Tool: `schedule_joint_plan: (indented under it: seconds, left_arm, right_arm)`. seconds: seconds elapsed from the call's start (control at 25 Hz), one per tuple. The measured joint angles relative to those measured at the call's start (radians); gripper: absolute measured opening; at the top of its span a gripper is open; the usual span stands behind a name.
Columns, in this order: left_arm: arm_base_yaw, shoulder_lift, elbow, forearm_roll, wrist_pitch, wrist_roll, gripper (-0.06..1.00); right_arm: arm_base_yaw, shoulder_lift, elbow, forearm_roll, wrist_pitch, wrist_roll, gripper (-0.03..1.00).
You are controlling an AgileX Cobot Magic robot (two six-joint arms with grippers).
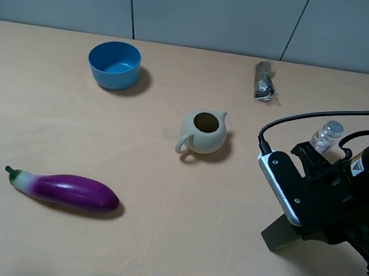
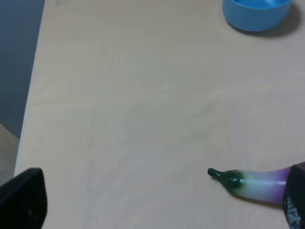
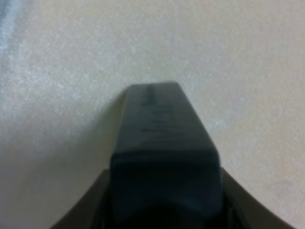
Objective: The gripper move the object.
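Observation:
The black flat-sided bottle (image 3: 164, 143) fills the middle of the right wrist view, blurred, with the table behind it. My right gripper (image 3: 164, 214) stands with its dark fingers (image 3: 81, 210) against both sides of the bottle. In the high view the right gripper (image 1: 319, 221), with silver-grey housing and black cable, covers the bottle at the right front of the table. Only a dark patch (image 1: 281, 238) shows beneath it. My left gripper (image 2: 159, 202) is open and empty, with its fingertips (image 2: 24, 200) wide apart over bare table.
A purple eggplant (image 1: 69, 190) lies at the front left, its stem end near my left gripper (image 2: 233, 180). A blue bowl (image 1: 114, 64) sits at the back left, a cream teapot (image 1: 203, 133) in the middle, a small clear jar (image 1: 326, 137) and a dark packet (image 1: 265, 81) at the back right.

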Motion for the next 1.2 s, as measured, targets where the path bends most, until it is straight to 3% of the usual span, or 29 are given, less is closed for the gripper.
schedule_joint_plan:
  seconds: [0.76,1.2]
  left_arm:
    - [0.0,0.0,0.0,0.0,0.0,0.0,0.99]
    - [0.0,0.0,0.0,0.0,0.0,0.0,0.99]
  right_arm:
    - [0.0,0.0,0.0,0.041,0.001,-0.026,0.29]
    - [0.0,0.002,-0.162,0.074,0.143,-0.026,0.29]
